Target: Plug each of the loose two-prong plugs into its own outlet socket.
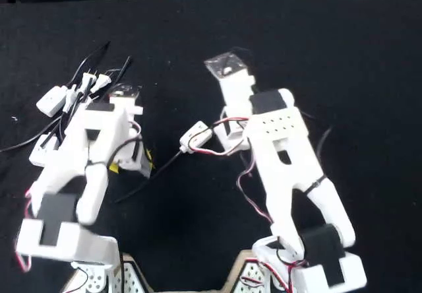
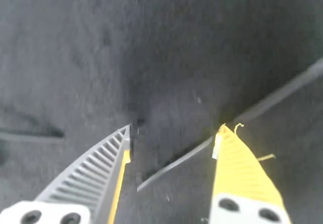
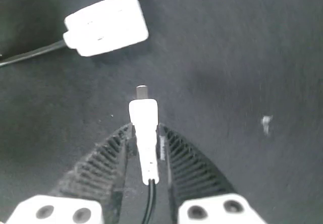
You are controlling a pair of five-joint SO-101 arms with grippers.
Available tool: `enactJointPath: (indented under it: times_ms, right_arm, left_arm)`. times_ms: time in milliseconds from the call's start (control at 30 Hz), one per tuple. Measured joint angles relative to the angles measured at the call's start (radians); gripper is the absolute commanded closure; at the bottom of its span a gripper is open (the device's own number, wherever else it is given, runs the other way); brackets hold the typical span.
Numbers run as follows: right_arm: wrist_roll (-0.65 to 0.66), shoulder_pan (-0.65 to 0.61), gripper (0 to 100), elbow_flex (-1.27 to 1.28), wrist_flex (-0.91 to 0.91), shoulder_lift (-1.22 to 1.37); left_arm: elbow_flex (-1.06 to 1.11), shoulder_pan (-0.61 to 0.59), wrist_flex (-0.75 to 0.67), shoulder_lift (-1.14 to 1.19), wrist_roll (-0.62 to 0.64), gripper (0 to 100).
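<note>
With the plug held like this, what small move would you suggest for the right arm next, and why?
Probably swing the right gripper toward the socket, turning until the prongs line up with it. The gripper is shut on the plug, prongs pointing out, but the socket lies apart, off to one side of the plug's line.

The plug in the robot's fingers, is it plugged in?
Out. The plug sits pinched in the right gripper's fingers, its metal tip bare, apart from the white socket.
</note>
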Motion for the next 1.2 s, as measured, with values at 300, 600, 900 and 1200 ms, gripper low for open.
enactJointPath:
  times_ms: [300, 600, 900, 1200]
  right_arm:
    - [0.141, -0.008, 98.8, -0.256, 0.006, 0.298]
    - [0.256, -0.011, 98.8, -0.628, 0.253, 0.512]
    - [0.282, -0.020, 98.8, -0.934, 0.373, 0.766]
    - [0.282, -0.046, 98.8, -0.937, 0.373, 0.789]
  left_arm:
    - [0.341, -0.138, -0.064, -0.391, -0.117, 73]
    - [0.520, -0.258, -0.157, -0.529, -0.215, 73]
    - [0.528, -0.262, -0.160, -0.529, -0.153, 73]
    - [0.549, -0.209, -0.160, -0.529, -0.146, 73]
